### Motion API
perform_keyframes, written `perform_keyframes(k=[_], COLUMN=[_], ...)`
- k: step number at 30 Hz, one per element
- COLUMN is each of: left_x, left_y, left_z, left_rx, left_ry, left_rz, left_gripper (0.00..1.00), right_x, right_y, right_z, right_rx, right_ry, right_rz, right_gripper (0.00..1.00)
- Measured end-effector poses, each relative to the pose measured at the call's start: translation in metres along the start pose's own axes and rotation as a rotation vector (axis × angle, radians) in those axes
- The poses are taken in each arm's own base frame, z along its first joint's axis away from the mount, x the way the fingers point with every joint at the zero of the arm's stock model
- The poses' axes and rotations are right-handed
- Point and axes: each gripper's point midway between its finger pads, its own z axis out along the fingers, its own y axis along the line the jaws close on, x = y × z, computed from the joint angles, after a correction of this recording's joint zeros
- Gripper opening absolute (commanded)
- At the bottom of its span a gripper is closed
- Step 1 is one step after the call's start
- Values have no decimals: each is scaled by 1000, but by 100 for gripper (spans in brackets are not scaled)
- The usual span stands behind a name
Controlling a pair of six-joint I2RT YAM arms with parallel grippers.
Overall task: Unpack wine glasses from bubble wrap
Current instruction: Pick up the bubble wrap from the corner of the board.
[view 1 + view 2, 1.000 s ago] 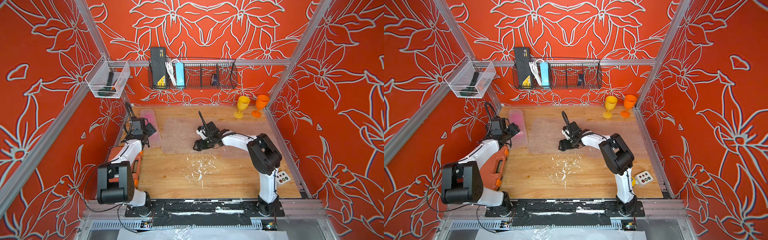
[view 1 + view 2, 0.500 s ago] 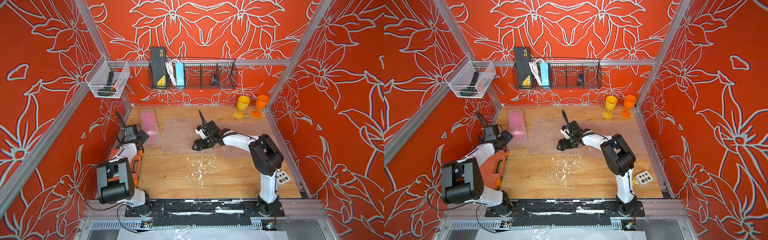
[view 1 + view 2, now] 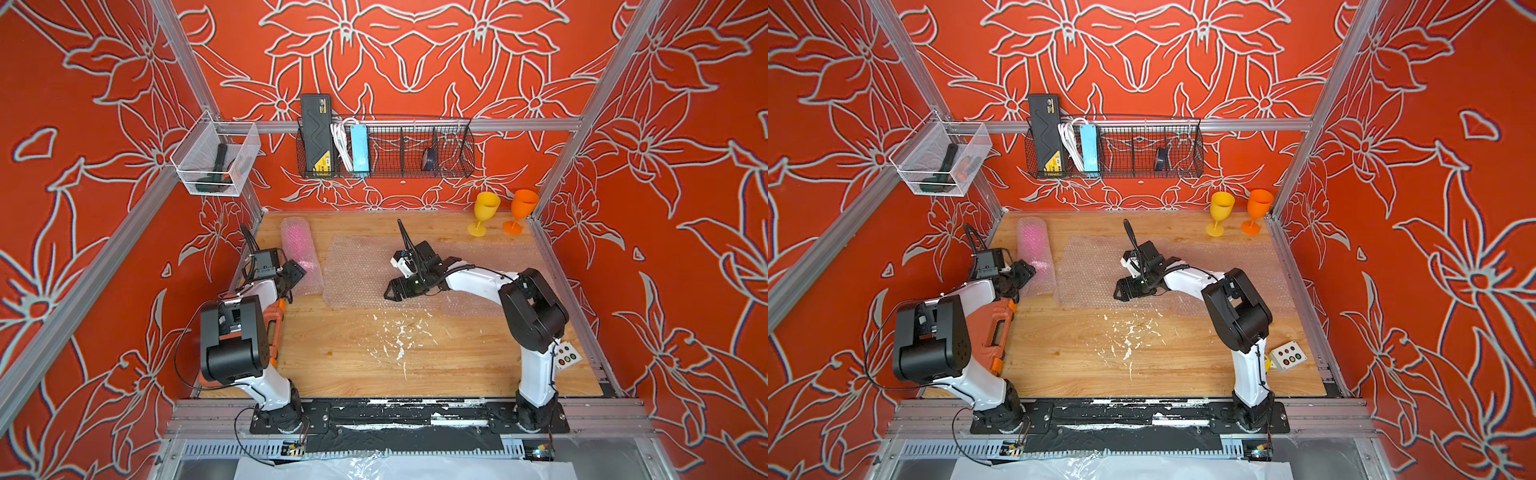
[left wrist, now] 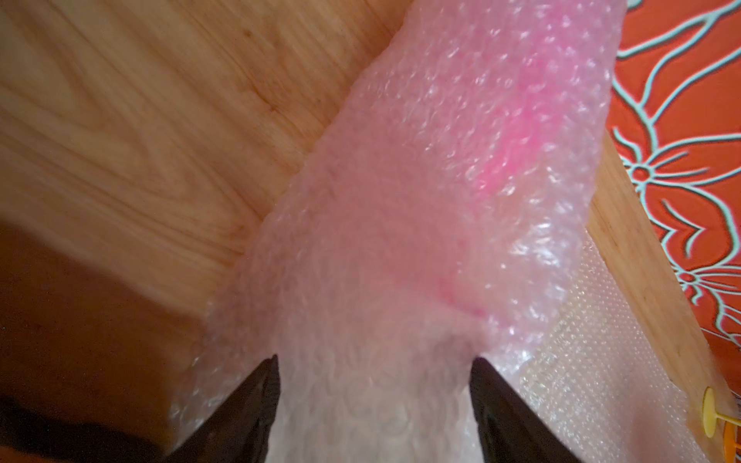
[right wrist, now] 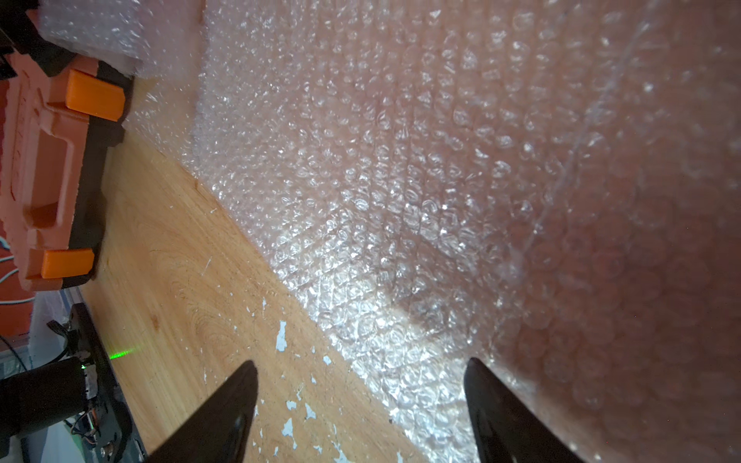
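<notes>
Two of three wine glasses are free: the yellow goblet [image 3: 484, 212] and the orange goblet [image 3: 521, 208] stand upright side by side, right of centre in both top views, with the flat bubble wrap sheets [image 3: 361, 266] spread mid-frame on the tabletop [image 3: 374, 365]. The pink goblet [image 3: 297, 240] lies left of centre inside its bubble wrap roll [image 4: 401, 240], so I judge one unwrapping remains. The left claw [image 4: 375, 359] stands wide astride that roll's near end without visibly squeezing it, and the right claw [image 5: 361, 362] hangs wide and empty over the sheets' lower edge.
</notes>
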Motion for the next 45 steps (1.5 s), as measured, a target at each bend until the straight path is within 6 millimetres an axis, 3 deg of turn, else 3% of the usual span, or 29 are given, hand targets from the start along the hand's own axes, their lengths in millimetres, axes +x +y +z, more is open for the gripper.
perform_keyframes(k=[2, 5, 7, 8, 10, 12, 17, 21, 36, 45], left_x=[-1, -2, -5, -5, -8, -11, -17, -23, -36, -30], left_y=[1, 3, 3, 4, 2, 1, -2, -5, -14, -22], left_z=[0, 0, -2, -3, -6, -9, -16, -24, -50, -50], left_rx=[-6, -17, -24, -27, -26, -24, -24, -21, -2, -6], left_ry=[-6, -13, -23, -28, -39, -51, -79, -104, -178, -176], left_rz=[-2, -2, 0, -2, 2, 5, 12, 19, 39, 93], left_gripper=[50, 38, 38, 32, 31, 21, 13, 0, 0, 0], right_x=[-1, 0, 0, 0, 0, 0, 0, 0, 0, 0], right_y=[0, 0, 0, 0, 0, 0, 0, 0, 1, 1], right_z=[-1, -1, -1, -1, -1, -1, -1, -1, -1, -1], right_rx=[0, 0, 0, 0, 0, 0, 0, 0, -1, -1], right_ry=[-2, -2, -2, -2, -2, -2, -2, -2, -2, -1], right_rz=[-1, -1, -1, -1, -1, -1, -1, -1, -1, 0], right_gripper=[81, 81, 81, 81, 81, 82, 81, 82, 82, 82])
